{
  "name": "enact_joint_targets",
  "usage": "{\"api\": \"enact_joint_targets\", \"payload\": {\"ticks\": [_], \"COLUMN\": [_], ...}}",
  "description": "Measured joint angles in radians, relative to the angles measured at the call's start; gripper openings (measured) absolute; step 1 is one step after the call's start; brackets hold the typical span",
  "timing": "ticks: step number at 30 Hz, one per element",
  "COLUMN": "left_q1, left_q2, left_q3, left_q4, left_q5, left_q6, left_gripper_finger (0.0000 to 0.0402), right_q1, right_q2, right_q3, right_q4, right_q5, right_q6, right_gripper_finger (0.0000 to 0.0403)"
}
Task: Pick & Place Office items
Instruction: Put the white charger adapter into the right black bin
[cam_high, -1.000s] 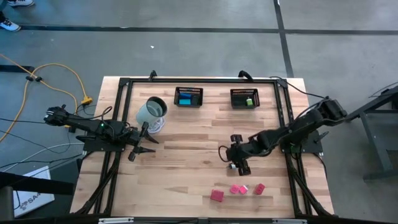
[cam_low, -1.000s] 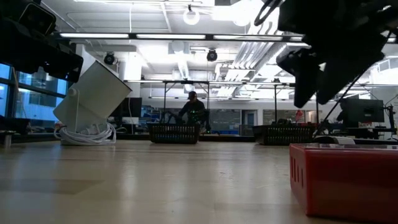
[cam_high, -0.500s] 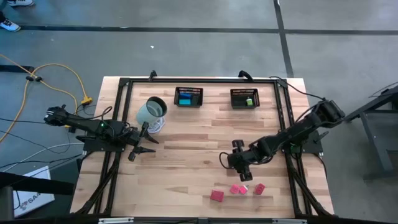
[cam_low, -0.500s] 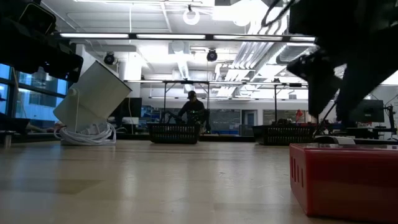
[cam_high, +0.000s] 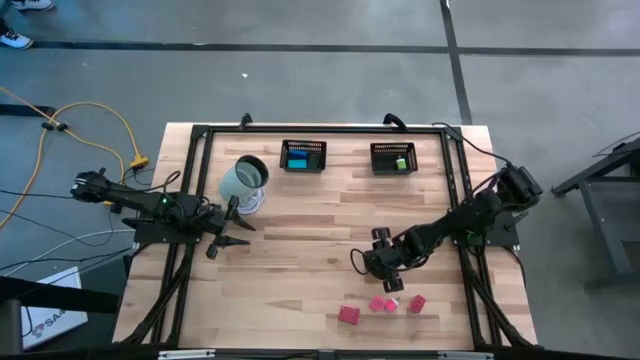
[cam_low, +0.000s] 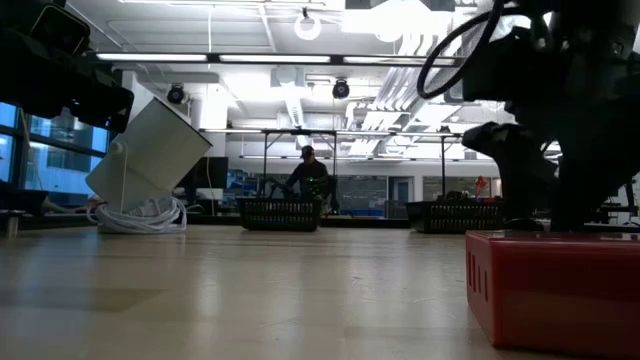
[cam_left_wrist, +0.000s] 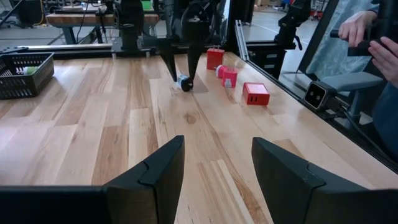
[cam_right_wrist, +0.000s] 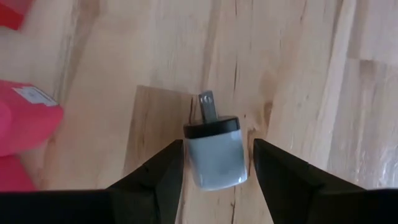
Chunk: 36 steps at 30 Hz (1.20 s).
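A small grey plug-like item (cam_right_wrist: 213, 158) with a black cap and a metal prong lies on the wood (cam_left_wrist: 183, 83). My right gripper (cam_right_wrist: 217, 144) points steeply down over it, open, with one finger on each side of the grey body; it shows in the high view (cam_high: 385, 278) and the low view (cam_low: 540, 205). Red and pink blocks (cam_high: 380, 304) lie just nearer the front edge. My left gripper (cam_left_wrist: 217, 146) waits open at the table's left (cam_high: 225, 238), holding nothing. My right gripper comes at the grey item from above, a finger (cam_right_wrist: 171, 163) close along each long side of its body (cam_right_wrist: 193, 163). Whether the fingers touch it, I cannot tell. The item lies flat on the table.
Two black mesh baskets stand at the far edge, one (cam_high: 303, 155) with blue and teal pieces, one (cam_high: 393, 158) with a green piece. A pale tilted cylinder on a coiled cable (cam_high: 243, 180) sits far left. A red block (cam_low: 555, 285) fills the low view's near right.
My right gripper has sunk toward the table and drifted toward the near edge, coming down around the grey item. Its finger gap looks the same throughout. The item and blocks have not moved.
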Motion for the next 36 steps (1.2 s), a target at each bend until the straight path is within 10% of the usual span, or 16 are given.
{"api": "enact_joint_targets", "payload": {"ticks": [36], "left_q1": [0.000], "left_q2": [0.000], "left_q3": [0.000], "left_q4": [0.000], "left_q5": [0.000], "left_q6": [0.000], "left_gripper_finger": [0.0180], "right_q1": [0.000], "right_q2": [0.018], "right_q3": [0.001], "right_q4": [0.023], "right_q5": [0.003], "right_q6": [-0.007], "right_gripper_finger": [0.0179]}}
